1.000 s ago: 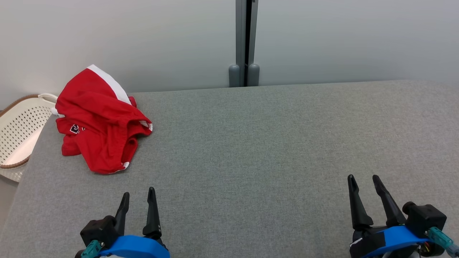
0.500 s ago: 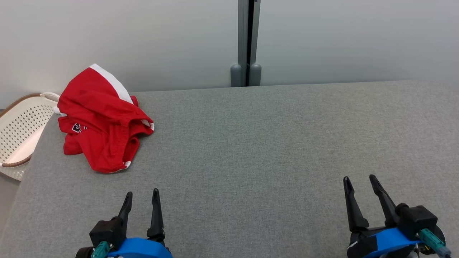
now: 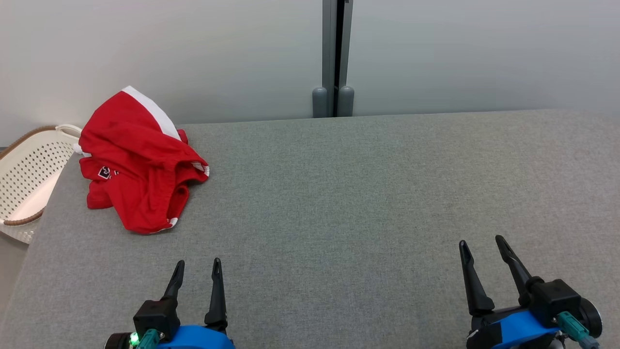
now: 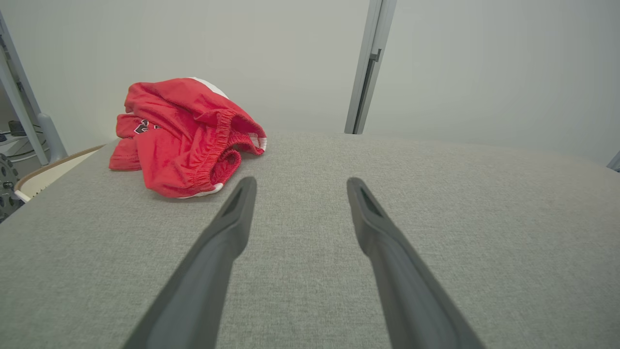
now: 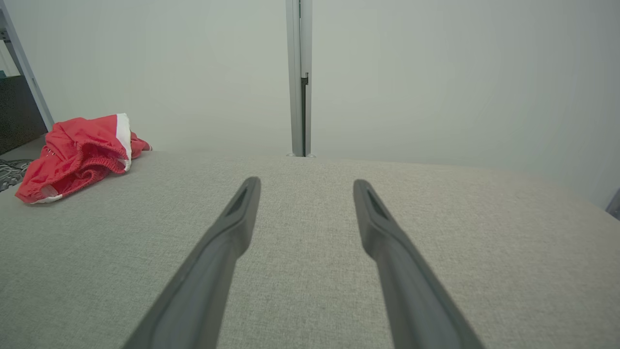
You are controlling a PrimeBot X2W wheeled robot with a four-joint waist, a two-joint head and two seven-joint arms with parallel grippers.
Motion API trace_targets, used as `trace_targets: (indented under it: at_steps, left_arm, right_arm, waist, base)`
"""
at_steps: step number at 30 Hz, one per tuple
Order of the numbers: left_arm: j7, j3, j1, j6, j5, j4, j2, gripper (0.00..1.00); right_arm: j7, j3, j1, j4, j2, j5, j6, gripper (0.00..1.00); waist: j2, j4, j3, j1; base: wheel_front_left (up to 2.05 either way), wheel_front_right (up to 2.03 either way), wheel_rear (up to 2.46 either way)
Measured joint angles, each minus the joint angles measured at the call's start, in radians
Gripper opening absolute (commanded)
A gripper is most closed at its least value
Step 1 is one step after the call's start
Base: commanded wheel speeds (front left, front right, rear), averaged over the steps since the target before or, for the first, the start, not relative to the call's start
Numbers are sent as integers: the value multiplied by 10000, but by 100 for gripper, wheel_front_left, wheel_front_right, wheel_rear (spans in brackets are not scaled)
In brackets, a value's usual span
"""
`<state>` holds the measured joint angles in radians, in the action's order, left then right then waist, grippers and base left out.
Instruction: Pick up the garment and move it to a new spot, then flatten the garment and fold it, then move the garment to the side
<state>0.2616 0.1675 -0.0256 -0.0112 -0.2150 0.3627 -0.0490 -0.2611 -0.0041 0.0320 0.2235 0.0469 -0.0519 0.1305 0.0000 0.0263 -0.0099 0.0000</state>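
A white perforated basket (image 3: 24,179) with a brown rim sits at the far left of the frame, just off the worktop's (image 3: 339,194) left edge. Its pale inside is partly cut off. A crumpled red garment (image 3: 135,169) with a white stripe lies at the worktop's upper left corner, just beside the basket. Grey cloth stretches wide from there to the right edge and up to the wall (image 3: 460,53). The left gripper (image 3: 198,261) at lower left and the right gripper (image 3: 480,241) at lower right each have jaws apart, gripping nothing.
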Motion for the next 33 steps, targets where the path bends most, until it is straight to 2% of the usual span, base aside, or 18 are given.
trace_targets:
  at_steps: [20,26,33]
  left_arm:
    - [0,59,-27,12,-4,194,2,100]
    - [-2,42,-153,17,94,203,-2,100]
    - [0,-134,-174,82,309,226,-21,100]
  right_arm:
    - [-2,-15,-22,75,6,-36,0,100]
    - [-2,19,-79,38,8,-140,0,100]
    - [-2,159,-139,-23,10,-244,0,100]
  waist:
    - [1,153,-51,0]
    - [0,845,-181,1]
    - [0,2229,-371,0]
  base:
    - [0,0,0]
    - [0,0,0]
    - [0,0,0]
